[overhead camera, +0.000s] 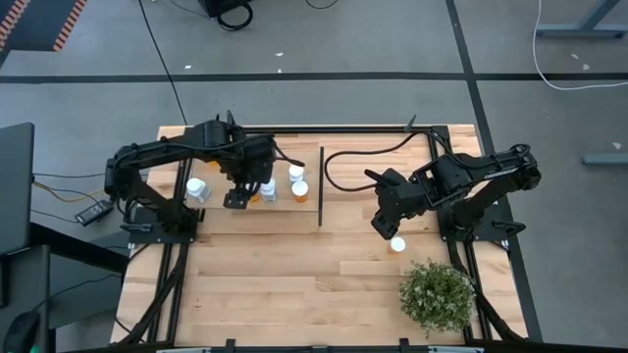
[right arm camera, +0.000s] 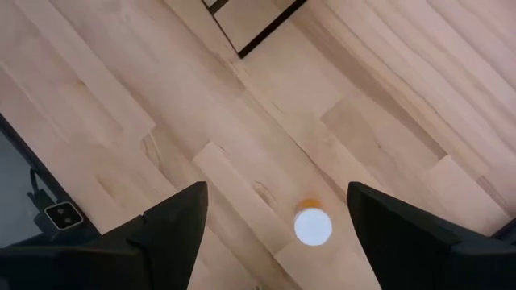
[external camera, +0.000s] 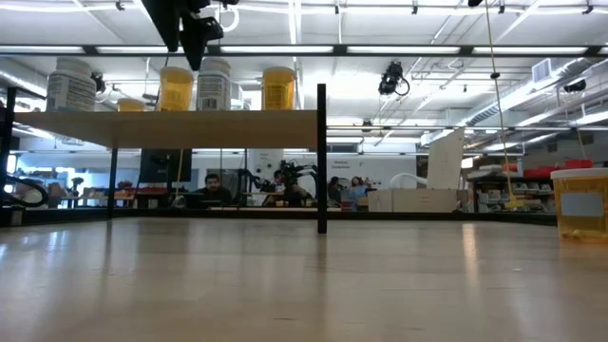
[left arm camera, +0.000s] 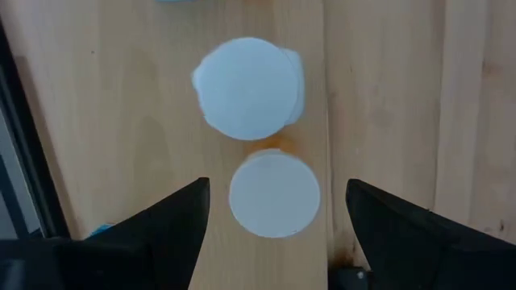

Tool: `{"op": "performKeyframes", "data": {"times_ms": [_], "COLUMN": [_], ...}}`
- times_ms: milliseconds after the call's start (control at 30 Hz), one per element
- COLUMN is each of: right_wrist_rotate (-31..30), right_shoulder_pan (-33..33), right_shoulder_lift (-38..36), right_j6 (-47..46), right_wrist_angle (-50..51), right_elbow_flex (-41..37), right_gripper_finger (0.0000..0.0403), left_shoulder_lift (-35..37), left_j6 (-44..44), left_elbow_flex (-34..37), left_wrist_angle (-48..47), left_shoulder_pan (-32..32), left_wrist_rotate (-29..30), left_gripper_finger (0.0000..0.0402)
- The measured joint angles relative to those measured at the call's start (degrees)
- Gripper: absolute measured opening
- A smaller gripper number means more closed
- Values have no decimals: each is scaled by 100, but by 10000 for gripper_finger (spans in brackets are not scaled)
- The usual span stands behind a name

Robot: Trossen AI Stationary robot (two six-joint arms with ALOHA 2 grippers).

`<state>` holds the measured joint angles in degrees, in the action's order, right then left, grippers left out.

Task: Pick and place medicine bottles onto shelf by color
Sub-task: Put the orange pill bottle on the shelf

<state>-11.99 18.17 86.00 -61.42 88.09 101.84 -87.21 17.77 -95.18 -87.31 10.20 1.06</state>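
**Last orange bottle waiting on worktop**

Left gripper (overhead camera: 237, 199) hovers over shelf (overhead camera: 221, 218), jaws apart, empty, two capped bottles (left arm camera: 274, 194) right beneath. Right gripper (right arm camera: 274, 211) also apart, empty, above lone orange bottle (right arm camera: 312, 225) on worktop. Next, prob: right drops straight down, centres jaws, closes

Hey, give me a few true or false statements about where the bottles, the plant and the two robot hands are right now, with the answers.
1. The left hand hangs open over the shelf. True.
2. The right hand grips a bottle. False: it is open, with the orange bottle standing free on the table below it.
3. The plant stands on the shelf. False: it stands on the table, near the right arm.
4. Several bottles stand on the shelf. True.
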Motion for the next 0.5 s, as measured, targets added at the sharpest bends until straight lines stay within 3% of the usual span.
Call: {"op": "performKeyframes", "data": {"times_ms": [500], "right_wrist_rotate": [-115], "right_shoulder_pan": [0], "right_shoulder_lift": [2], "right_j6": [126], "right_wrist_angle": [-18], "right_elbow_flex": [0], "right_gripper_finger": [303], "left_shoulder_lift": [-269], "left_j6": [147], "left_elbow_flex": [0], "left_wrist_angle": [-148], "left_shoulder_pan": [141], "left_wrist_rotate": [-26], "left_gripper_finger": [296]}}
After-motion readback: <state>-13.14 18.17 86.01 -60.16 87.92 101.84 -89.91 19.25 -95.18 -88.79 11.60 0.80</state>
